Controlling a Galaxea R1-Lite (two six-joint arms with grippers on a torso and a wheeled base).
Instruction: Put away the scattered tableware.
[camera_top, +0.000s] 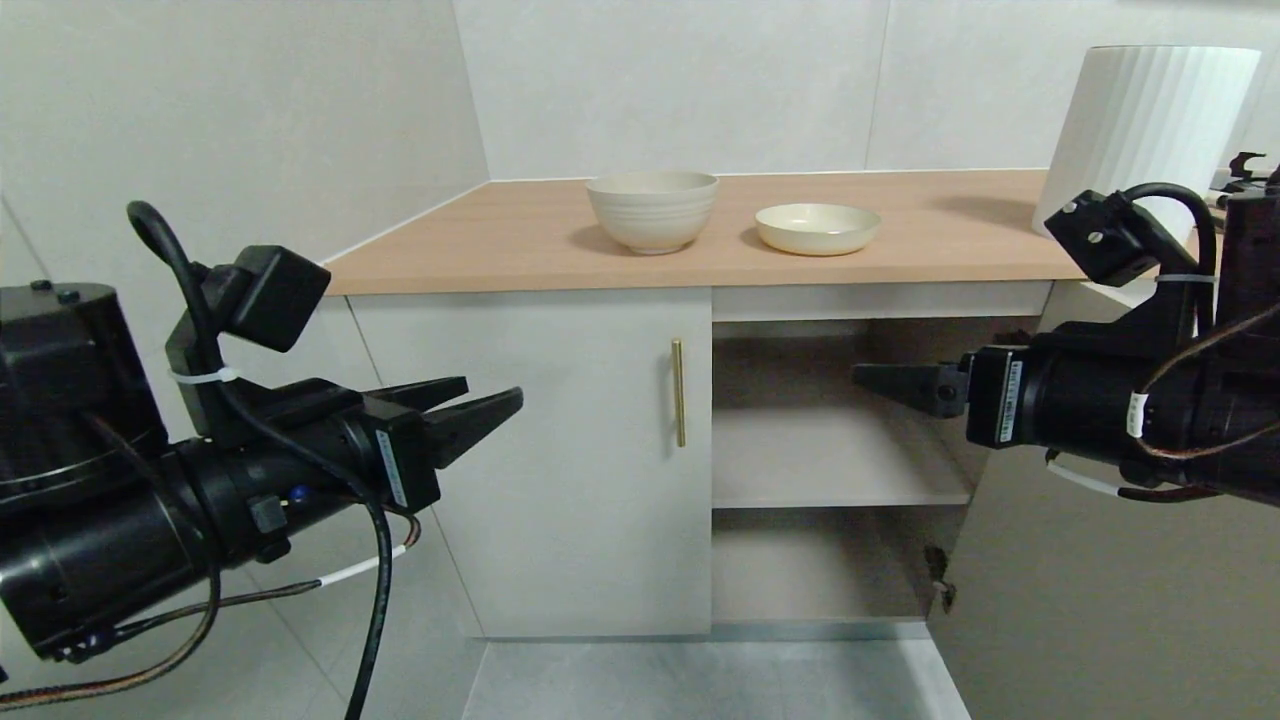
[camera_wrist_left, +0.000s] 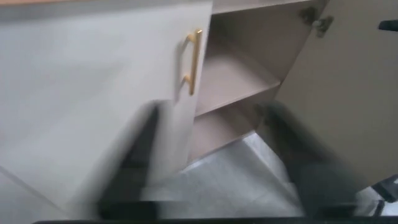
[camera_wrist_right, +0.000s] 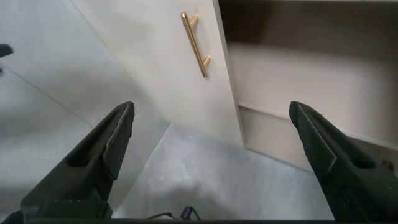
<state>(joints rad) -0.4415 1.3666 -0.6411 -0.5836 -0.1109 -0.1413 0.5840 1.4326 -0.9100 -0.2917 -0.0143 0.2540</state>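
Wooden worktop (camera_top: 480, 245) bearing bowl (camera_top: 652, 210) near shallow dish (camera_top: 817, 228), cabinet (camera_top: 570, 470) beneath with right side open, left end effector (camera_top: 492, 392) released, right end effector (camera_top: 878, 380) released, both empty.

No legible text in any view. Left-wrist sticker (camera_top: 388, 467), white, left of brass door handle (camera_top: 678, 392): print too small to read. Right-wrist sticker (camera_top: 1013, 402), white, right of handle: dark print likewise unreadable. Cable tag (camera_top: 1137, 413), farther right of handle: markings indistinct.
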